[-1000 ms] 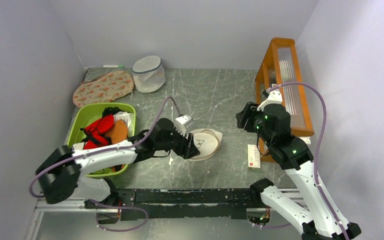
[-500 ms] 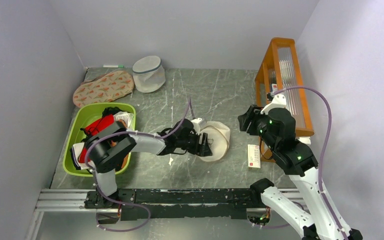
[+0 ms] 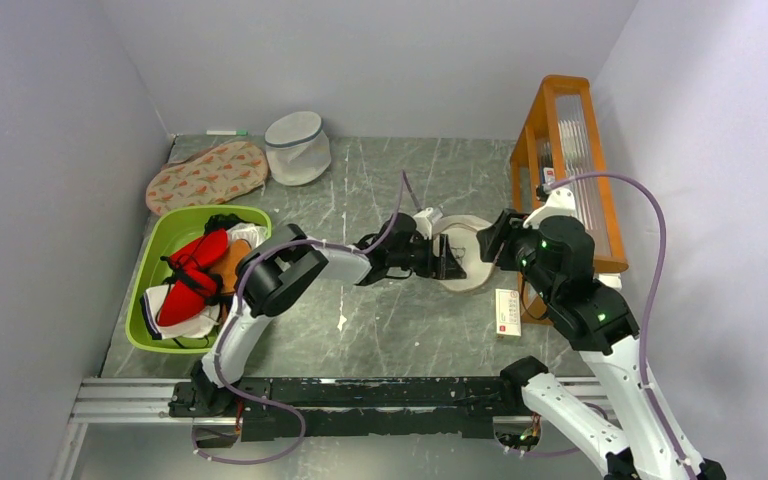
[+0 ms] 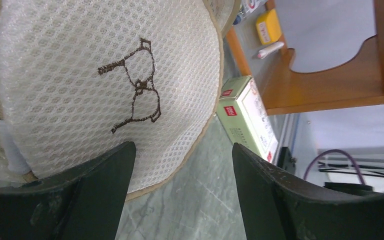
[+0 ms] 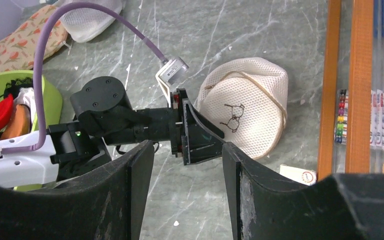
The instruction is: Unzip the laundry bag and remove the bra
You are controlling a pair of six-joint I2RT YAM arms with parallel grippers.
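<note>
Top external view showed the laundry bag (image 3: pixel 468 268) lying on the grey marble table (image 3: pixel 380 190), right of centre, near the orange rack (image 3: pixel 526 140) and a small white box (image 3: pixel 508 311). The left gripper (image 3: pixel 450 260) reached across to the bag's left edge. In the left wrist view its jaws stood wide apart, gripping nothing, with the bag's beige rim and black bra icon (image 4: pixel 135 85) just ahead. The right gripper (image 5: pixel 187 195) hung above the table, its jaws also spread and empty.

The laundry bag (image 5: pixel 247 112) lies on the tabletop (image 3: pixel 400 190), right of centre, with the left gripper (image 3: pixel 452 262) just left of it. A rack (image 3: pixel 545 130) stands to its right, a small box (image 3: pixel 507 312) in front, and a basin (image 3: pixel 173 238) far left.
</note>
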